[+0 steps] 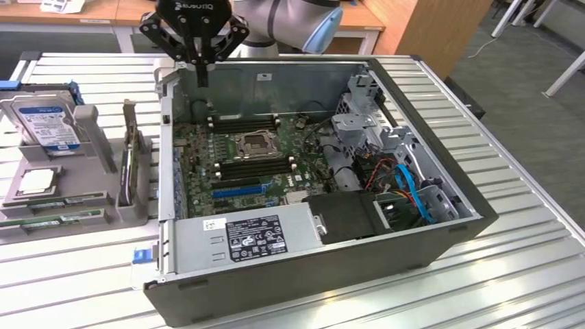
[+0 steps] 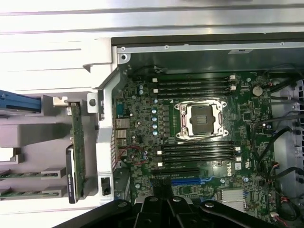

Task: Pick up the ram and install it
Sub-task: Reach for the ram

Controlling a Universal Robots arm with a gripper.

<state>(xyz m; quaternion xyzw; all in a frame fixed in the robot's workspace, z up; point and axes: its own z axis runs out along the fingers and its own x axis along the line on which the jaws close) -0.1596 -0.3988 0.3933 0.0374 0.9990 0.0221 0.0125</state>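
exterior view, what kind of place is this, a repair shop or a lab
Probably a robotics lab or workshop set up for computer assembly: a robot arm hangs over an open computer case on a slatted metal table, with a hard drive and ram sticks in a holder beside it.

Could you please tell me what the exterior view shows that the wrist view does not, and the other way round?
The exterior view adds the hard drive, the labelled power supply, the blue cables and the arm's blue joint. The wrist view adds the coin cell. Both share the socket, the blue slot, the two ram sticks lying in the tray, and the shut claw.
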